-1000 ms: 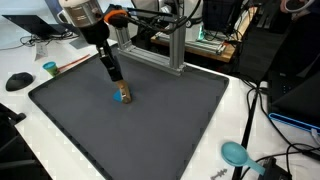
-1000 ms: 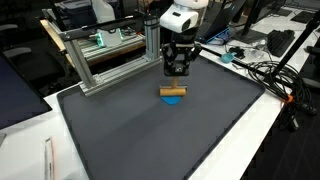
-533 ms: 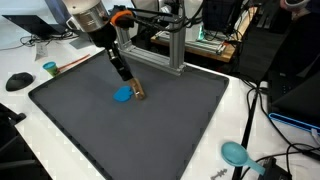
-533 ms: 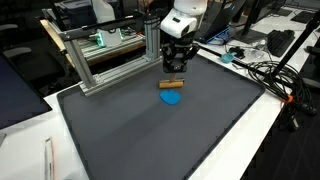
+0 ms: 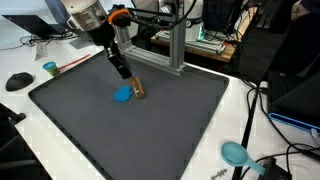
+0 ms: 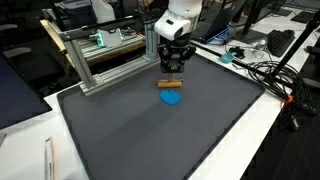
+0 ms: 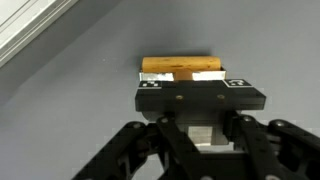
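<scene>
Since a second ago the claw (image 5: 130, 82), clamped shut on the wooden handle (image 5: 137, 88), has shifted it over beside the blue disc (image 5: 123, 95), and it is still moving.

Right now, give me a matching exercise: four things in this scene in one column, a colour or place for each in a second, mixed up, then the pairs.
1. gripper
2. disc
3. block
4. mat

A. blue
B. wooden brown
C. dark grey, under everything
D. just above the block

Pairs: 1-D, 2-A, 3-B, 4-C
</scene>
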Robot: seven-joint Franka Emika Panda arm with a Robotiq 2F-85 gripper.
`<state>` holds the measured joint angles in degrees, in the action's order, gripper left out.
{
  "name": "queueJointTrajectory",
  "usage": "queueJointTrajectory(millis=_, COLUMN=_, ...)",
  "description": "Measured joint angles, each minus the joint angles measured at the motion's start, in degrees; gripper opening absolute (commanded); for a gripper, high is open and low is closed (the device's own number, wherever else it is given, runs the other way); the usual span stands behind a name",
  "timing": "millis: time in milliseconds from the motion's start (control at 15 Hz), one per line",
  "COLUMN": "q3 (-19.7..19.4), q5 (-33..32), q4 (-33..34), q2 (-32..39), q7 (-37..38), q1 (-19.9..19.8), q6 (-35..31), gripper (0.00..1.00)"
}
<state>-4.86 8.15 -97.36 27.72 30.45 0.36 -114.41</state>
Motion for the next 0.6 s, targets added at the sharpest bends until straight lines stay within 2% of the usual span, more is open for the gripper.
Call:
queueJointTrajectory(millis=333, q3=-1.9, q5=0.8, q4=-1.6, q2=-2.1, q7=0.3, q1=-2.5, q6=-0.8, gripper=0.22)
queueJointTrajectory(millis=600, q3=-1.9, q5=4.3, q4=-1.8, q2=-3.3, q7=0.3, q1=-3.9, q6=-2.8, gripper=0.22)
